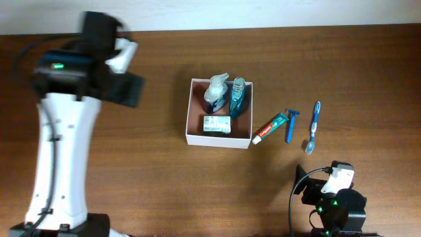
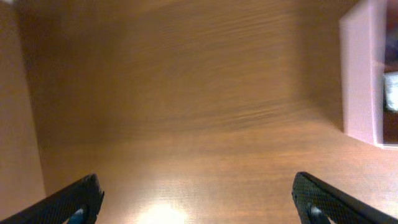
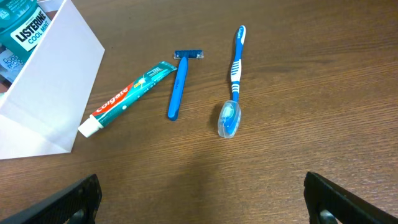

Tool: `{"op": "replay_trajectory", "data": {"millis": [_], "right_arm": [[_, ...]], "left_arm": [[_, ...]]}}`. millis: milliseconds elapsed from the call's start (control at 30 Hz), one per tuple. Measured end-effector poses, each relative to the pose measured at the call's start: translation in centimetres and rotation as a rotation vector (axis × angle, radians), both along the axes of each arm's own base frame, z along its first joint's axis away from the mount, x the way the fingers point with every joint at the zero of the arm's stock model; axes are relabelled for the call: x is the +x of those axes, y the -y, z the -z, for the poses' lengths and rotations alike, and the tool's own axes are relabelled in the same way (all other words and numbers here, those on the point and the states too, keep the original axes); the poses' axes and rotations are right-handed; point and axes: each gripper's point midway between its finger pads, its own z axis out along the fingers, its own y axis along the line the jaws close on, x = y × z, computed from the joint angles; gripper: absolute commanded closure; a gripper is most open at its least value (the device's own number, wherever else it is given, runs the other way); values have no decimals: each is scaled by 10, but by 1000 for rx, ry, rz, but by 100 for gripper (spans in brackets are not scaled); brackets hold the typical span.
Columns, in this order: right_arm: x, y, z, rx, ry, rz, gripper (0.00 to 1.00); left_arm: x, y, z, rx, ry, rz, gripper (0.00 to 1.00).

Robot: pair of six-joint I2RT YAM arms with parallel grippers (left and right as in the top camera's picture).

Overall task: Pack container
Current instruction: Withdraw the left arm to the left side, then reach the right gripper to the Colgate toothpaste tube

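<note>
The container point(image 1: 195, 110) is a square white-walled box with a reddish-brown inside at the table's middle. It holds a clear pump bottle point(image 1: 216, 92), a teal mouthwash bottle point(image 1: 237, 97) and a white-and-green packet point(image 1: 216, 124). To its right on the table lie a toothpaste tube point(image 1: 272, 128), a blue razor point(image 1: 289, 124) and a blue toothbrush point(image 1: 314, 126); all three also show in the right wrist view, the toothpaste point(image 3: 127, 98), razor point(image 3: 179, 85) and toothbrush point(image 3: 233, 81). My left gripper point(image 2: 198, 202) is open and empty over bare wood, left of the container point(image 2: 360, 74). My right gripper point(image 3: 202, 199) is open and empty, short of the items.
The left arm point(image 1: 66, 131) stretches along the table's left side. The right arm's base point(image 1: 332, 201) sits at the front right. The table's far edge meets a white wall point(image 1: 263, 13).
</note>
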Motion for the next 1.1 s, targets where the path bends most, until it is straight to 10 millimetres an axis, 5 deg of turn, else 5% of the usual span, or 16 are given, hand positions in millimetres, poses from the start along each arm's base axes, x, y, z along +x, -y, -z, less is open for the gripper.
{"op": "replay_trajectory", "data": {"millis": [67,233,600,833,967,1100], "right_arm": [[0,0,-1,0,3,0,1],[2,-5,-3,13,16,-25,1],[5,-48,-25,284,73,-173,1],[2,-51,-103,327,75,-170,1],[0,-50,-136,316,-98,-158,1],[3,-39,-147,286,-394,-90,1]], "left_arm": [[-5,-26,2,-47,-5,-108,0],[-8,-49,4,-124,0,-207,1],[-9,-52,5,-175,5,-236,1],[-9,-50,5,-181,2,-234,1],[-10,-51,6,-182,2,-234,1],[-10,-50,6,-183,2,-234,1]]}}
